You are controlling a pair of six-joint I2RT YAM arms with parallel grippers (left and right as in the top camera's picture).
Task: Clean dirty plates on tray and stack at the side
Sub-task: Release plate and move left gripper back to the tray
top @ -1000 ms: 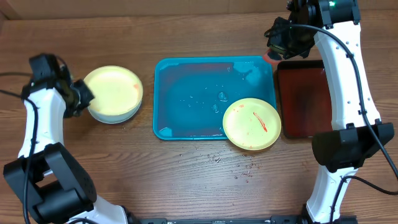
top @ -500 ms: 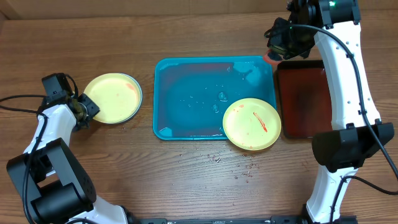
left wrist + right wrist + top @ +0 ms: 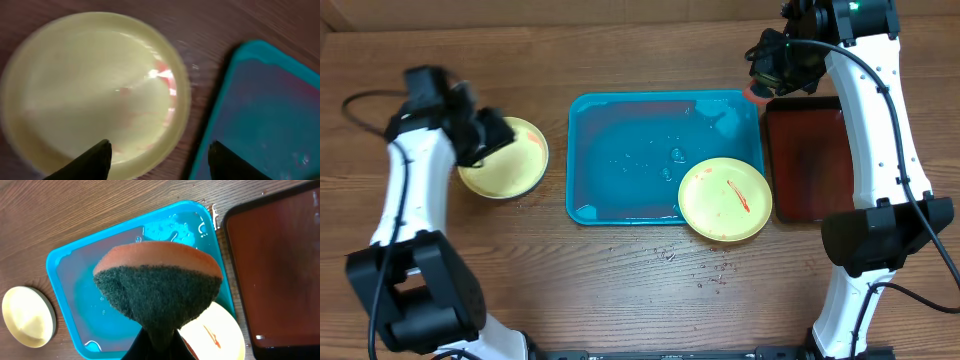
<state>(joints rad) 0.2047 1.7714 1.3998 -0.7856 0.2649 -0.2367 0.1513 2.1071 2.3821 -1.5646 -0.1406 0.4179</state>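
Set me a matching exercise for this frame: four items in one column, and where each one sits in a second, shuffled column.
Items
1. sponge
2. plate with red streak
3. other yellow plate
4. dark-red tray

Places
A. beneath the left gripper
B. pinched in the right gripper
C. overlapping the blue tray at its near right corner
D. beside the blue tray, on its right

Pairs: 1-B, 2-C, 3-A, 4-D
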